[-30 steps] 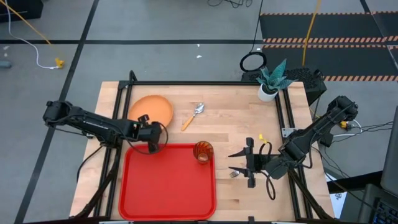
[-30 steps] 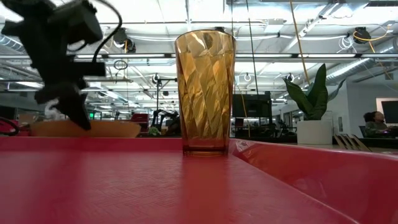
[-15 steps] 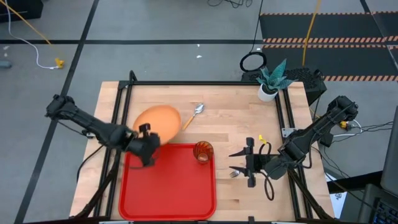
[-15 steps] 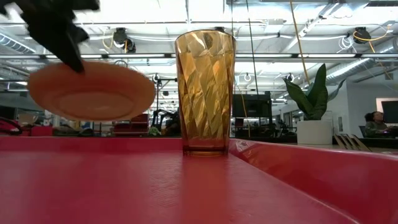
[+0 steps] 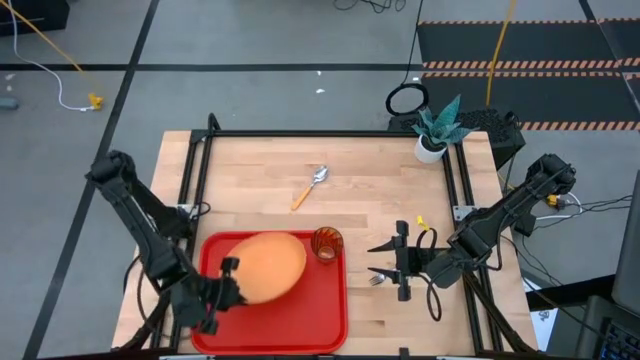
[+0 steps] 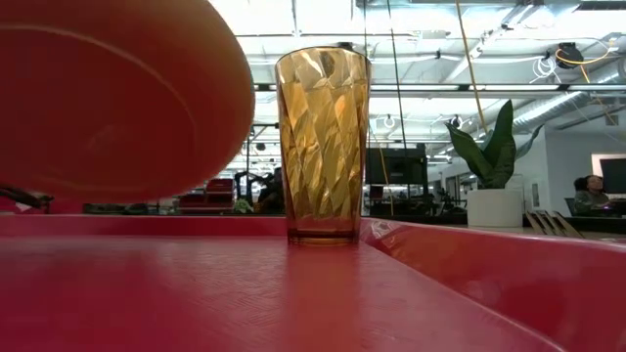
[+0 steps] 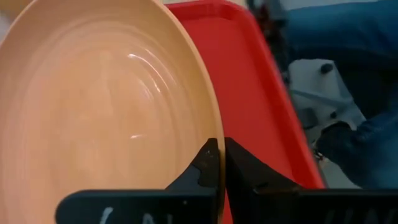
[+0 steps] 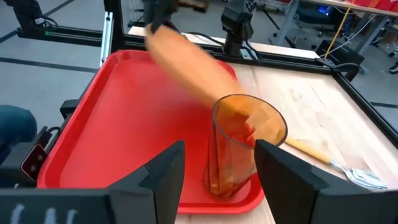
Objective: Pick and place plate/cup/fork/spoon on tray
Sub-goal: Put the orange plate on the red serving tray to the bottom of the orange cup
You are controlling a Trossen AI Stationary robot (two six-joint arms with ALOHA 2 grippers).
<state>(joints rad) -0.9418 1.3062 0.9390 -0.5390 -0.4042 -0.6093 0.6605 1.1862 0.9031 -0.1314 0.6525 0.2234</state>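
Moved: plate (image 5: 262, 266) carried from the bare wood to above the tray (image 5: 320, 310), tilted.
Left gripper (image 7: 216, 163): fingers clamped on the plate's rim.
Right gripper (image 5: 386, 260): fingers part open, well above the fork (image 5: 376, 281).
Low view only: plate held clear of the tray floor.
Count: one cup (image 5: 327, 243) on the tray; one spoon (image 5: 310, 186) on wood.

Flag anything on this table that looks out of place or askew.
Only the plate is askew: the left gripper holds it by the rim, tilted, in the air above the tray. The cup stands upright on the tray; nothing looks spilled or damaged.
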